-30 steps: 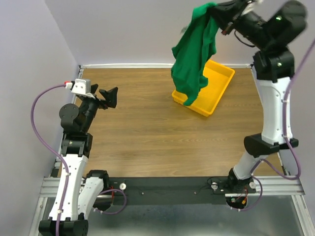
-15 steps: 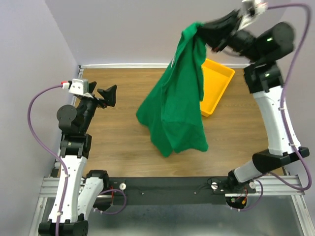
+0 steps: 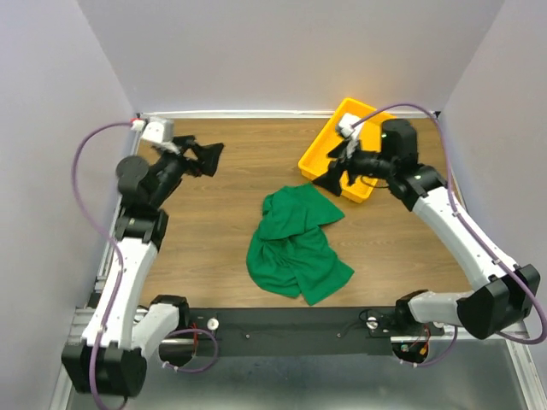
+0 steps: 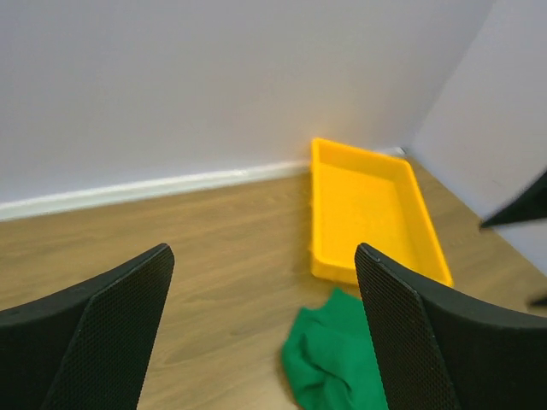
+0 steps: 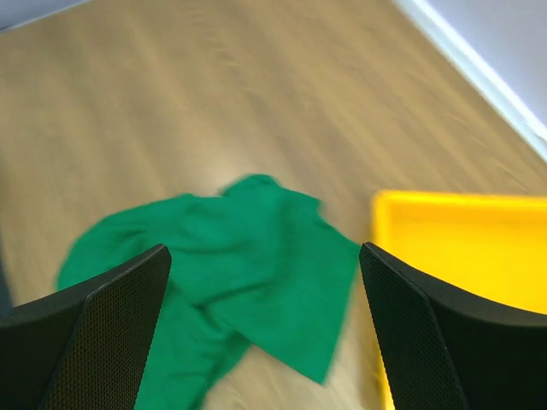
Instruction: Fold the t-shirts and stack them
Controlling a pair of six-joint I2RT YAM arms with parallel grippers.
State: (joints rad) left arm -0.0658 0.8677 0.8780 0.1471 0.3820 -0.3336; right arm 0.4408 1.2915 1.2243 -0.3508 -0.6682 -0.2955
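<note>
A dark green t-shirt (image 3: pixel 295 243) lies crumpled in a loose heap on the wooden table (image 3: pixel 214 248), near the middle. My right gripper (image 3: pixel 332 173) hovers open just above and to the right of the heap, holding nothing; its wrist view looks down on the t-shirt (image 5: pixel 231 256) between the wide-spread fingers (image 5: pixel 111 316). My left gripper (image 3: pixel 208 158) stands open at the back left, well clear of the cloth. In the left wrist view a corner of the t-shirt (image 4: pixel 329 359) shows low between the fingers (image 4: pixel 410 325).
An empty yellow tray (image 3: pixel 338 149) sits at the back right of the table, right behind the right gripper, and shows as the tray (image 4: pixel 372 209) and the tray (image 5: pixel 470 256) in the wrist views. Walls close in the table on three sides.
The right gripper swung down from high above the tray toward the table's middle and opened. The t-shirt dropped from it and now lies in a heap. The left gripper shifted slightly right.
</note>
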